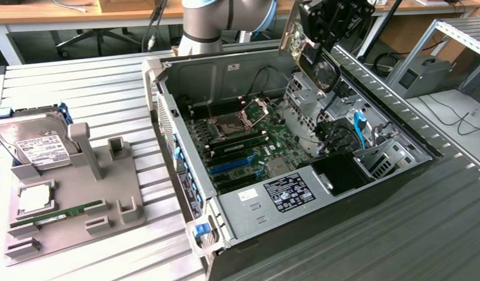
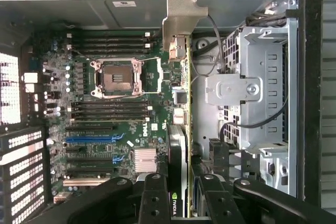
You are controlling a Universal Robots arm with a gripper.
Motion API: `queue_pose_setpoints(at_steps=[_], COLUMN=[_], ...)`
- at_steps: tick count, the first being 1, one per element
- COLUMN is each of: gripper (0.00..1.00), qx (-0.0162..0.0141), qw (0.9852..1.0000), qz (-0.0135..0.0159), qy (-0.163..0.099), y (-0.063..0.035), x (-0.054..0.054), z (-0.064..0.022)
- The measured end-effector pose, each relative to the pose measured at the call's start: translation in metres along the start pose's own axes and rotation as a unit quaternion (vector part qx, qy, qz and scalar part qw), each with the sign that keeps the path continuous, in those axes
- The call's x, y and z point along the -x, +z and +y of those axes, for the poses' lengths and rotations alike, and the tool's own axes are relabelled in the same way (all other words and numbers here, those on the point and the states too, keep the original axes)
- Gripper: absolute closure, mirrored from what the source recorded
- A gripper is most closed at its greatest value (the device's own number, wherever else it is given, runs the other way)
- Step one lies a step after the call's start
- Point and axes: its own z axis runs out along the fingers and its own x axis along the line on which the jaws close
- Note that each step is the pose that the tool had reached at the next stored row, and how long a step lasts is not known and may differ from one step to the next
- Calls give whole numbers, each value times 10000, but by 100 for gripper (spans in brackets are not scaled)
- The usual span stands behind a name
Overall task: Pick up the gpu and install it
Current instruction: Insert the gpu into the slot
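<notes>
gpu [image 2: 177,145] edge-on, its near end hidden within the end effector [image 2: 185,199]

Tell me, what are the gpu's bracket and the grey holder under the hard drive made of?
The gpu has a bracket that looks like thin bare metal: silvery-tan, with a dull sheen and a sharply bent tab at its end. The holder is probably plastic, maybe 3D-printed: flat matt grey all over, with chunky, blocky posts and no shine.

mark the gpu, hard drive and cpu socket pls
gpu [image 2: 181,24]: wrist view, on its metal bracket end.
hard drive [image 1: 41,150]: exterior view, on its white label.
cpu socket [image 2: 116,77]: wrist view, on the socket's centre.
</notes>
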Motion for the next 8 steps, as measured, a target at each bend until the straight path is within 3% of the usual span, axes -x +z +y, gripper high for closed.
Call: queue_pose_setpoints(at_steps=[4,8], gripper=[73,73], qx=[10,19], qw=[9992,9970], qz=[16,32], qy=[-398,-779], y=[0,0], x=[0,0], z=[0,0])
